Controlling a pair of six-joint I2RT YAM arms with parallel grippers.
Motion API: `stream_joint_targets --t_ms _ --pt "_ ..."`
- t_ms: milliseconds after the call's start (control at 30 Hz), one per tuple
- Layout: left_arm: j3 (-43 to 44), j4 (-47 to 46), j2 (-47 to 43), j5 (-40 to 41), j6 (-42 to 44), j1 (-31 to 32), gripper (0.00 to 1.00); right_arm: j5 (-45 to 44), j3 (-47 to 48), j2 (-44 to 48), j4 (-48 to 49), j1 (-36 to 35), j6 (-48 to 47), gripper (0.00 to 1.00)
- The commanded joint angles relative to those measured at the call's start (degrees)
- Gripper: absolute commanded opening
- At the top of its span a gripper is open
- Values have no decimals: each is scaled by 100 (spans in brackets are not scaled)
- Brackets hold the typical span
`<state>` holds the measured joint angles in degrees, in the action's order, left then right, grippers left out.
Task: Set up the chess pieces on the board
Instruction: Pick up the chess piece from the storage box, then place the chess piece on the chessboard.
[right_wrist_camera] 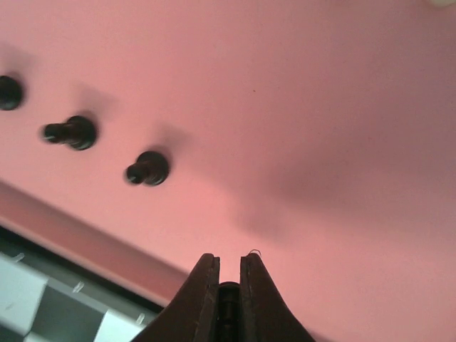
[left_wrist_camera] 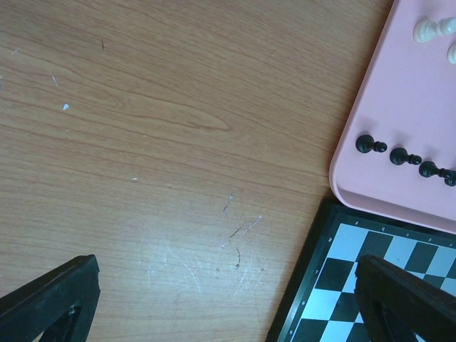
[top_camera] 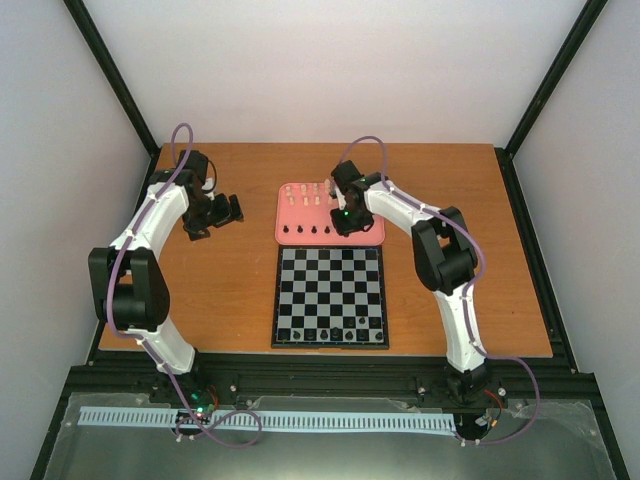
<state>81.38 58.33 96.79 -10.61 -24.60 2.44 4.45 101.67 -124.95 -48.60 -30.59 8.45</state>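
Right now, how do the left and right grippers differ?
The left gripper is wide open above the wooden table; the right gripper is pinched shut on a small dark piece above the pink tray. Only the right one is near the far edge of the chessboard.

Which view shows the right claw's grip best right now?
Right wrist: the right claw sits at the bottom edge, nearly closed on a small dark thing, likely a black piece, above the pink tray. The top view shows it tiny, over the tray, grip hidden. The left wrist view misses it.
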Motion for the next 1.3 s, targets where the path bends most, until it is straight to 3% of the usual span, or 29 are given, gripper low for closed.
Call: stream_joint_targets --t_ms 0,267,567,1267 --pt "61 -36 -179 -47 87 36 100 -12 -401 1014 89 -205 153 3" --pt "-30 -88 -259 -100 78 35 100 240 -2236 2496 263 -1377 704 3" --pt "-115 -118 -317 -128 78 31 100 253 -3535 3066 520 -2482 1324 3" --pt "-204 -119 -458 -86 52 32 100 -10 -4014 2896 762 -2670 1524 4"
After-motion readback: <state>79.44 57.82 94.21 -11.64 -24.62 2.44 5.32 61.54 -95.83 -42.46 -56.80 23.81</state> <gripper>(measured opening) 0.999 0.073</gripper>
